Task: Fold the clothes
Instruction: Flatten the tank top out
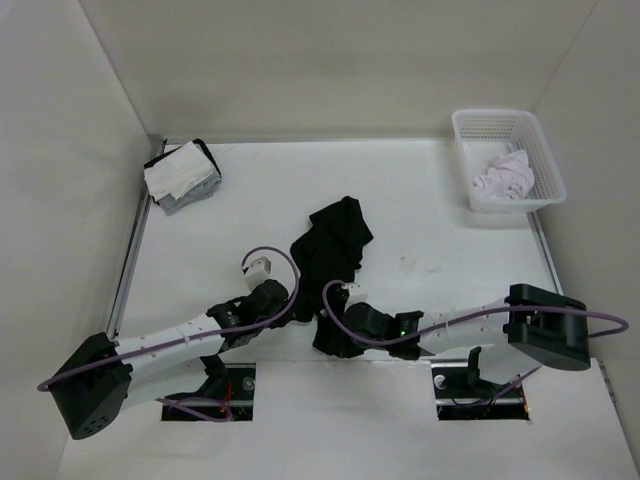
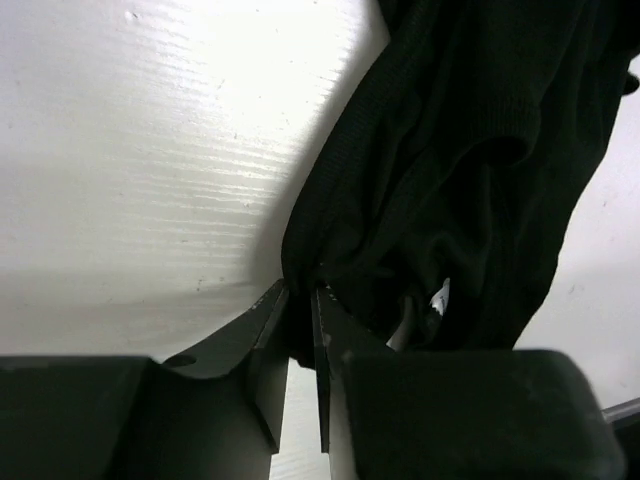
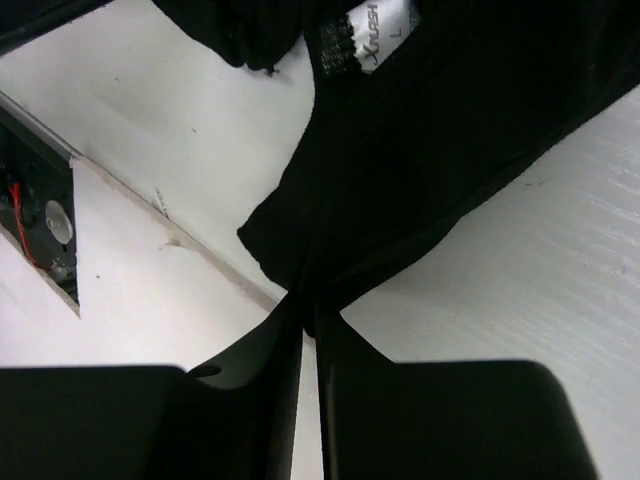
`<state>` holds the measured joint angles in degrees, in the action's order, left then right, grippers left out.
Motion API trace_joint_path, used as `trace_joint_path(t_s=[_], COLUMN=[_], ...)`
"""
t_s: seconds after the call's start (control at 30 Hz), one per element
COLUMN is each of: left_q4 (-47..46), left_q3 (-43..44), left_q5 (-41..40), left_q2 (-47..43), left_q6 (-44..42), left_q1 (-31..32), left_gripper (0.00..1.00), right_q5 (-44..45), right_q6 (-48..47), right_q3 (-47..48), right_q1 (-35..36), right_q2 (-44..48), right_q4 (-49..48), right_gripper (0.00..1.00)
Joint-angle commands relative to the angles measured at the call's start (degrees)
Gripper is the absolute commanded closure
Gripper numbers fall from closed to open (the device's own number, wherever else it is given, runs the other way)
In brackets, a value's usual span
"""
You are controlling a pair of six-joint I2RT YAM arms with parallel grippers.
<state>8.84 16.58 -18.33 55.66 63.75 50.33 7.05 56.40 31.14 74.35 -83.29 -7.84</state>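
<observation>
Left end effector (image 2: 301, 300) pinches bunched edge of clothes (image 2: 460, 150), right end effector (image 3: 309, 310) pinches fold below neck label (image 3: 368, 20). I judge: spreading step; next I pull grips apart, flatten on desk (image 1: 430, 230)

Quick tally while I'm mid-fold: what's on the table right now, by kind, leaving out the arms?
black garment: 1
pale lilac-white garment: 1 (inside the basket)
white plastic basket: 1
white-and-grey cloth stack: 1
Total: 4
</observation>
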Motion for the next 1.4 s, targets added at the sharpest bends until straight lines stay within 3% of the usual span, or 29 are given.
trace_joint_path(t_s=[0.0, 0.17, 0.33, 0.47, 0.63, 0.73, 0.83, 0.9, 0.97, 1.1, 1.2, 1.3, 1.37], left_q4=[0.03, 8.46, 13.57, 9.11, 1.55, -0.84, -4.17, -6.54, -13.92, -16.31, -17.97, -17.9, -14.83], left_q3=[1.43, 14.33, 34.44, 47.11, 60.56, 64.28, 63.67, 61.57, 54.2, 48.12, 50.46, 56.53, 65.83], left_q5=[-0.3, -5.3, -15.93, -19.11, -19.47, -19.9, -21.83, -23.33, -20.45, -7.29, 0.28, 1.45, 2.24], left_q2=[-3.78, -18.03, -22.78, -21.47, -17.52, -15.06, -12.16, -10.14, -4.53, 6.96, 21.44, 32.38, 42.05], left_q6=[-2.91, -12.92, -27.68, -34.46, -40.71, -43.35, -46.25, -47.83, -47.06, -35.39, -30.28, -27.89, -27.27], left_q1=[-1.06, -3.09, -2.21, -0.8, 0.69, 0.43, -1.06, -2.46, -10.44, -24.57, -34.51, -38.23, -39.91], left_gripper=[0.94, 0.97, 0.97, 0.97, 0.97, 0.97, 0.96, 0.95, 0.95, 0.95, 0.95, 0.94, 0.87], right_q5=[4.18, 12.62, 25.28, 31.53, 34.17, 34.35, 33.91, 29.63, 13.76, -0.7, -5.62, -7.66, -6.79], right_q6=[-1.11, -9.54, -22.98, -35.28, -46.53, -49.28, -51.48, -49.56, -40.09, -33.82, -32.59, -31.79, -30.83], right_q3=[1.29, 8.84, 27.97, 45.73, 65.85, 70.37, 68.72, 64.43, 56.96, 52.97, 59.87, 70.17, 84.9], right_q1=[0.23, 0.4, 1.19, 3.04, 6.2, 6.82, 5.51, -0.52, -17.81, -34.28, -41.66, -46.08, -50.29], right_q2=[5.3, 23.23, 35.82, 35.39, 28.55, 26.43, 25.46, 25.28, 22.04, 11.34, -1.9, -13.28, -25.73], right_q4=[-0.53, 16.33, 33.21, 36.31, 35.7, 34.21, 30.09, 28.41, 26.92, 20.33, 19.87, 21.45, 25.75], right_gripper=[0.92, 0.94, 0.95, 0.96, 0.96, 0.96, 0.95, 0.95, 0.96, 0.96, 0.96, 0.96, 0.9])
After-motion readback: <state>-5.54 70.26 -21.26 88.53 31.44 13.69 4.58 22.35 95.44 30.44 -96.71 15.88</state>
